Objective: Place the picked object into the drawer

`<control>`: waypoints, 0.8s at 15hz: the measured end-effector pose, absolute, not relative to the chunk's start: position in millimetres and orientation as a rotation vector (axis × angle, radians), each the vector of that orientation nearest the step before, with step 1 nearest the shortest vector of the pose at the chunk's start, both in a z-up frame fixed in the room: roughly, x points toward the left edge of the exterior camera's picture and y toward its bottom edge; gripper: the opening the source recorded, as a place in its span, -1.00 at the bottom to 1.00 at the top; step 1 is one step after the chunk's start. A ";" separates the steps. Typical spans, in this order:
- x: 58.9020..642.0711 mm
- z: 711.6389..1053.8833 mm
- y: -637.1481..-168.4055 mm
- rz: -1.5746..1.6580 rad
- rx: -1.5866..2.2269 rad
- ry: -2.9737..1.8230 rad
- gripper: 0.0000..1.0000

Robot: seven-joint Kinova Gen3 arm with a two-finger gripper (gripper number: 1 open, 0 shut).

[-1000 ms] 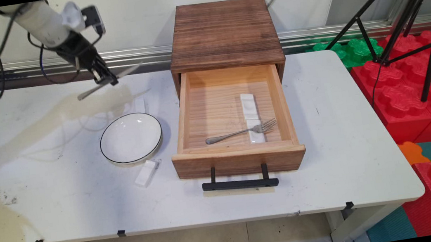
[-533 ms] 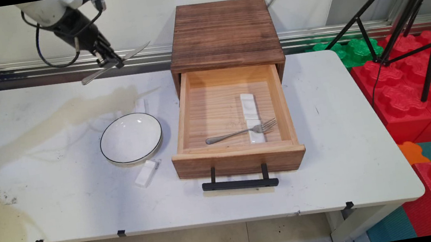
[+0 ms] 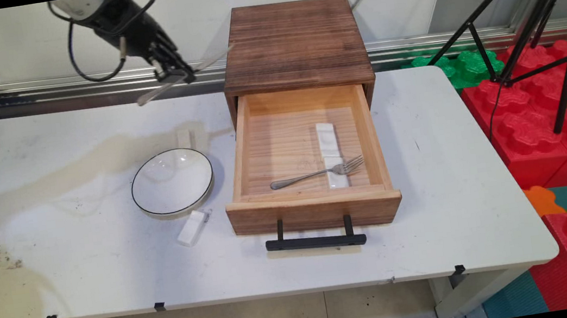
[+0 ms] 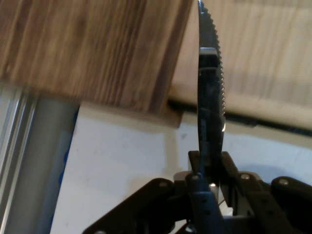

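so the knife (image 3: 180, 78) is pinched tight in the gripper (image 3: 175, 76), held up in the air off the cabinet's (image 3: 294, 42) front-left corner, long axis roughly level, blade tip toward the cabinet, open drawer (image 3: 314, 207) down to the right.

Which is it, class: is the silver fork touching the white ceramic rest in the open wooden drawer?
Touching. The main view shows the silver fork lying with its tines across the white ceramic rest inside the open wooden drawer.
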State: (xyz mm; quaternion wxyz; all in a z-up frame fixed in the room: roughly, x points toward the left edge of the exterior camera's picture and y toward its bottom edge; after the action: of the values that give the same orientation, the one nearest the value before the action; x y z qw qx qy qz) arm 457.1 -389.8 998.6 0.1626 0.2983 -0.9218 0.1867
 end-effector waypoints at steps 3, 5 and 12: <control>429.9 1004.2 -390.9 0.517 0.792 -2.618 -1.00; 409.6 1005.5 -395.0 0.506 0.750 -2.608 -1.00; 359.2 999.4 -413.7 0.478 0.658 -2.583 -1.00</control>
State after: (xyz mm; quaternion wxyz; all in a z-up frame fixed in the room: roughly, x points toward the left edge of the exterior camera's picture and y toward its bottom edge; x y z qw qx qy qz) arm 359.2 -413.7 999.4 0.2152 0.2373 -0.9315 0.1723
